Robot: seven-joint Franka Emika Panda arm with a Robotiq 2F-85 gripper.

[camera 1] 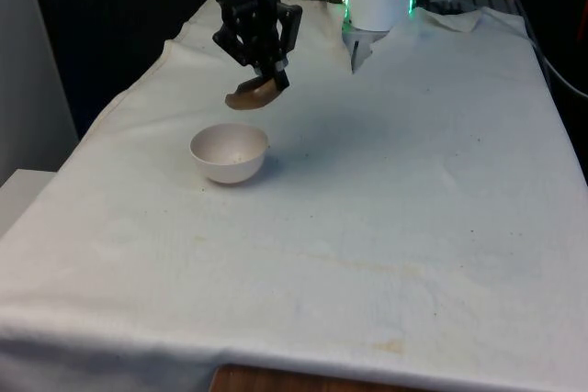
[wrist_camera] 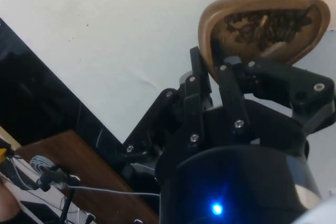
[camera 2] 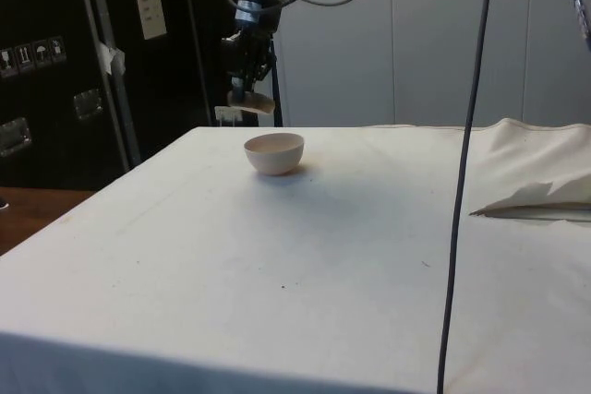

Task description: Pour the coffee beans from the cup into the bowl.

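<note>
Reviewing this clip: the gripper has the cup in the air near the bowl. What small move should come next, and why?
Probably tip the cup further toward the bowl. The gripper holds the brown cup tilted above and just behind the bowl's far rim. In the wrist view, coffee beans sit inside the cup, and the bowl looks empty in the front view.

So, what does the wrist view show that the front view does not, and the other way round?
Wrist view alone: the coffee beans lying inside the tilted brown cup, and where the fingers pinch its rim. Front view alone: the whole white bowl with nothing in it, standing on the white cloth, with the cup held in the air above and just beyond it. Both: the gripper shut on the cup, and no beans poured yet.
</note>
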